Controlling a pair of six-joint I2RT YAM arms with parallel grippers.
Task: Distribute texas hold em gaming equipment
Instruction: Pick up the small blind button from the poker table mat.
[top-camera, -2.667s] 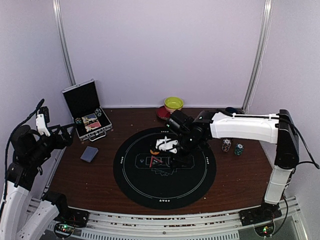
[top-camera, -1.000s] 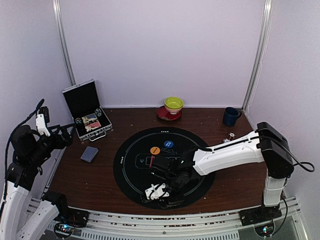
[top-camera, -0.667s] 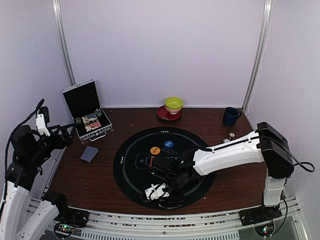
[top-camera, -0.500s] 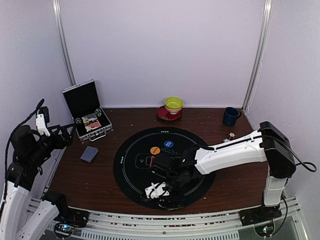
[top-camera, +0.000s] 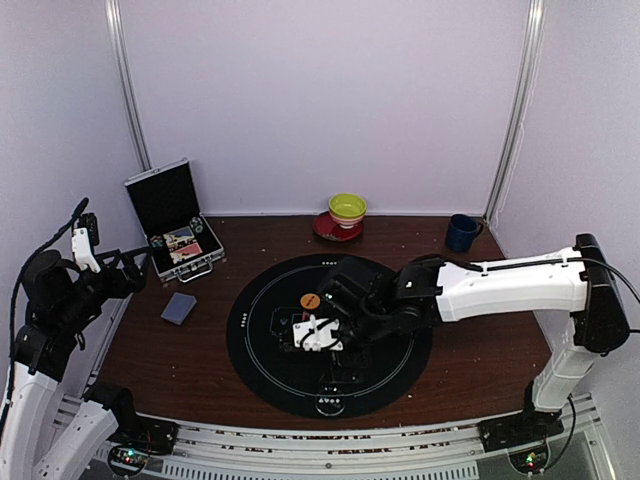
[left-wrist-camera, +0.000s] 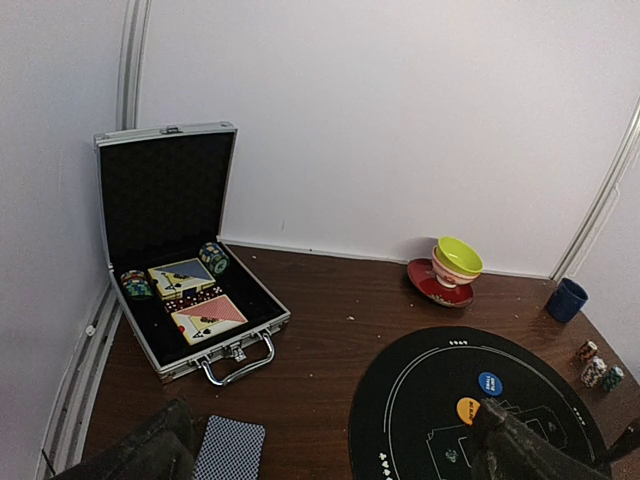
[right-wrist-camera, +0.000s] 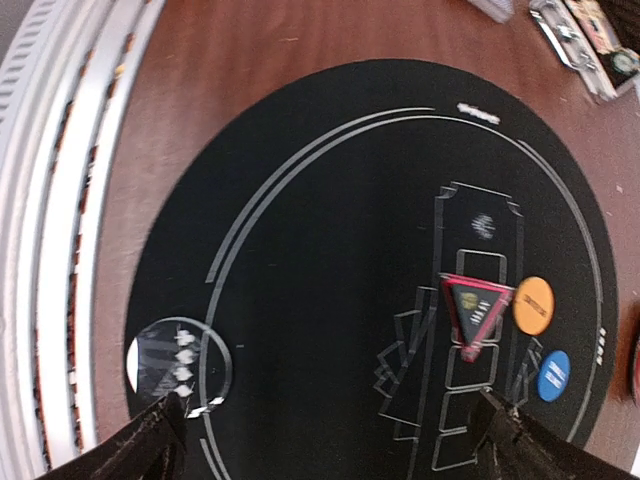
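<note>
We are lifting the right end effector (right-wrist-camera: 330, 445), open and empty now; the clear disc (right-wrist-camera: 175, 365) is staying on the mat (top-camera: 262, 345), one seat served.

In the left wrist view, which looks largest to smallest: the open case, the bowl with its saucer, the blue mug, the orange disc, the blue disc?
1. open case
2. bowl with its saucer
3. blue mug
4. orange disc and blue disc: they look alike, so I do not rank them.
</note>
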